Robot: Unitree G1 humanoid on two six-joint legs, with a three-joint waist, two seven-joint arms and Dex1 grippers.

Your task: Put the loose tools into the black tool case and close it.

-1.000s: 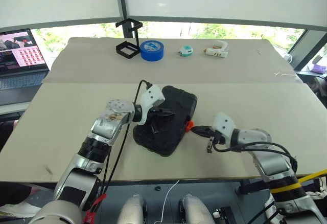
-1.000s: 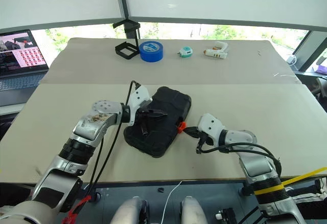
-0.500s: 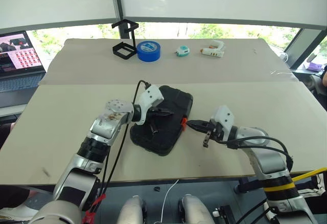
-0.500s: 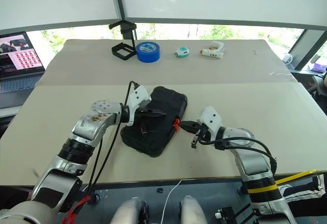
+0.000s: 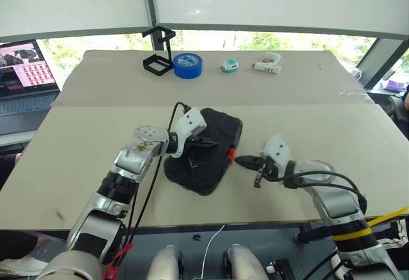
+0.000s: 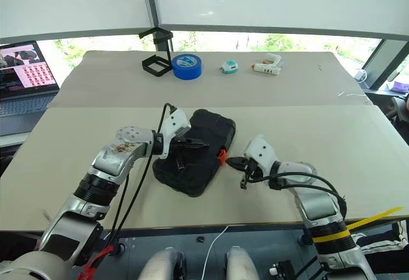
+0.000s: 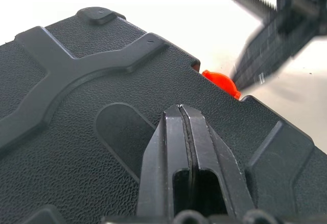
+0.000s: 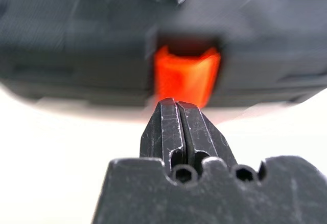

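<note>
While closed flat on the beige table [image 5: 307,126], the pebble-textured, ribbed black tool case [image 5: 214,149] sits mid-table. Left gripper [image 7: 185,112] fully shut, tips pressing the lid. Right gripper [image 8: 177,104] fully shut, empty, tips at the orange latch [image 8: 187,75].

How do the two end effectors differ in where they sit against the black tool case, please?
The left end effector rests on top of the closed black tool case, pointing across its lid; the right end effector sits at the side of the case, its tip at the orange latch. The left wrist is above the case; the right is low over the table. Both are shut and hold nothing.
</note>
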